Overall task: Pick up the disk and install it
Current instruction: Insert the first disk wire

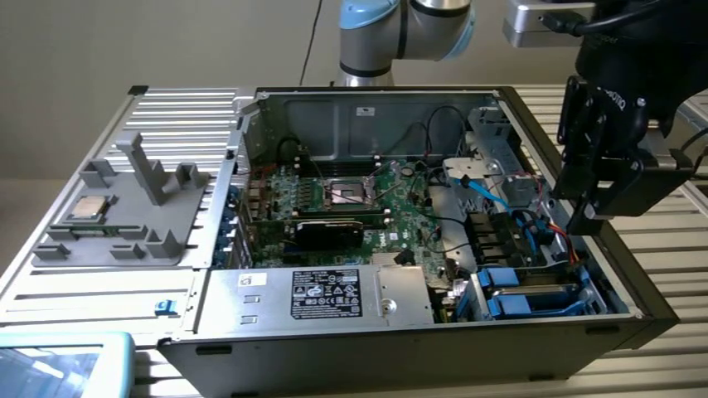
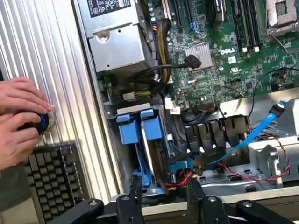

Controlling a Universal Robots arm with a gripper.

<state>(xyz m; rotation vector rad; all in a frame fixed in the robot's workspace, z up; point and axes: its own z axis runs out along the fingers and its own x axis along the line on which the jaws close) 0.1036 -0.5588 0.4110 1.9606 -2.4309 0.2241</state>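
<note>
Notes disk [image 2: 140,129] apparently seated inside computer case [image 1: 443,352], gripper [image 2: 164,183] spread empty above it; judges installation essentially done.

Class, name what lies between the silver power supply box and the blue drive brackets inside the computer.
A bundle of cables with a white plug, in the wrist view.

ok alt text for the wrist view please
The gripper, open and empty, hangs over an open computer case, close to the disk in its blue carrier in the drive bay. Beside the case, a person's hands hold a round knob.
</note>
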